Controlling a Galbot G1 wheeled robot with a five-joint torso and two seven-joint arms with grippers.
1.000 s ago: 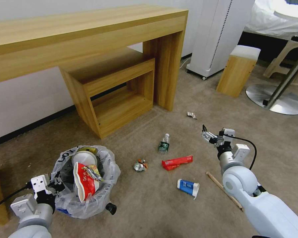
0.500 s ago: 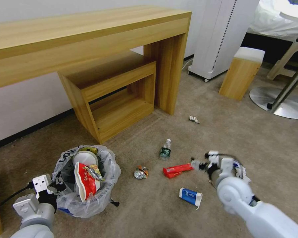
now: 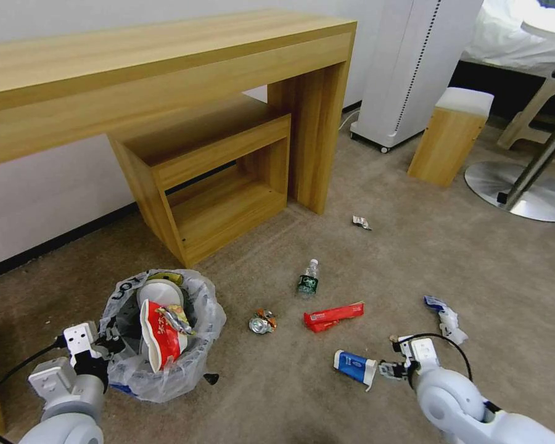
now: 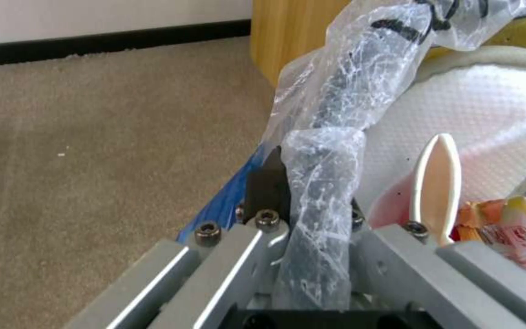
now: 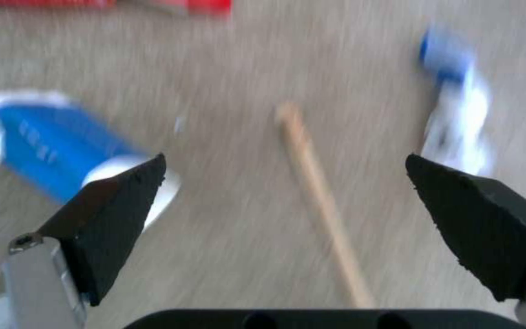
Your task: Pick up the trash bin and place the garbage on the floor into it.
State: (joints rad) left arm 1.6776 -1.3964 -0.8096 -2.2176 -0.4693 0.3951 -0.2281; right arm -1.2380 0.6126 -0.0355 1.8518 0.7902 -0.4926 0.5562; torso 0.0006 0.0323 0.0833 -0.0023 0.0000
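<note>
The trash bin [image 3: 160, 345], lined with a crinkled bag and holding a white slipper and a red carton, stands on the carpet floor [image 3: 290, 401] at my lower left. My left gripper [image 3: 108, 344] is shut on its bag-covered rim [image 4: 318, 183]. My right gripper [image 3: 396, 365] hangs low and open [image 5: 287, 183] over a wooden stick [image 5: 321, 201], which lies between its fingertips. Beside it lies a blue packet [image 3: 353, 365]. More garbage lies around: a red carton [image 3: 333, 316], a crushed can [image 3: 262, 322], a small bottle [image 3: 307, 280], a white-blue packet [image 3: 445, 316] and a small wrapper [image 3: 361, 222].
A long wooden desk [image 3: 166, 74] with a lower bench [image 3: 216, 166] nested under it stands along the wall behind the bin. A white appliance [image 3: 413, 68], a wooden stool [image 3: 450, 135] and a round metal base [image 3: 524, 191] stand at the back right.
My right arm has swung down and back towards me, from above the red carton to low over the floor by the blue packet. The left gripper has kept its hold on the bin.
</note>
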